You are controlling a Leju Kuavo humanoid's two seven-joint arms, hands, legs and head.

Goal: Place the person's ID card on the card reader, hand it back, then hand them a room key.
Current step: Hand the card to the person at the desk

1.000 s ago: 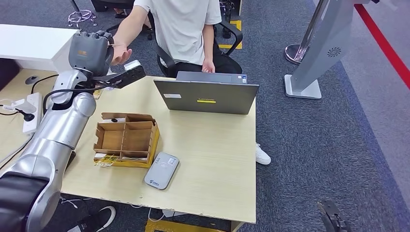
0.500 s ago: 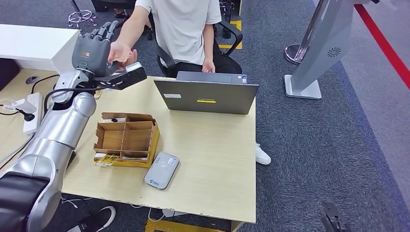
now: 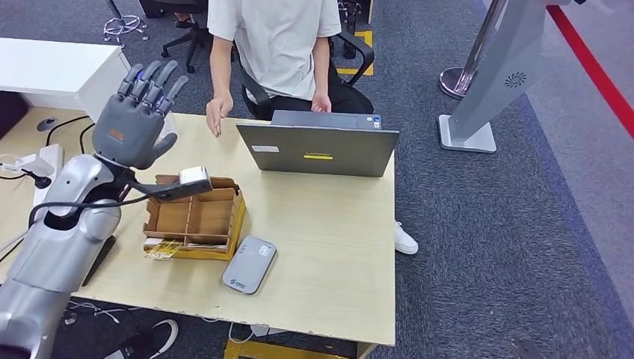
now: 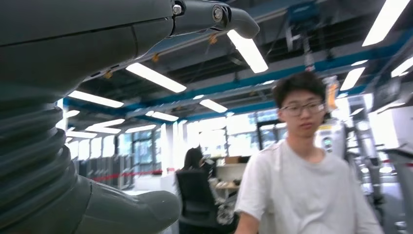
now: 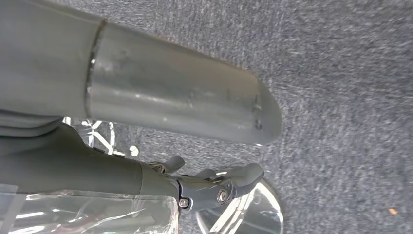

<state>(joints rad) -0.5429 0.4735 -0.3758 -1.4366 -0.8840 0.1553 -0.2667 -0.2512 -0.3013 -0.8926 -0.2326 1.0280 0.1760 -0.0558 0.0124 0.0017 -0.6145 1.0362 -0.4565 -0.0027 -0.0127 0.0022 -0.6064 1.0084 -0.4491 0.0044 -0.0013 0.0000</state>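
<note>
We see our grey left hand (image 3: 133, 127) raised with fingers (image 3: 153, 81) spread, holding nothing. The compartmented brown cardboard box (image 3: 196, 218) sits below those fingers, with the flat grey rounded card reader (image 3: 249, 264) just in front of it. The person's bare hand (image 3: 217, 116) hangs open near our fingertips. Our right hand (image 5: 214, 187) hangs over the carpet, fingers held open; we cannot tell its hold.
</note>
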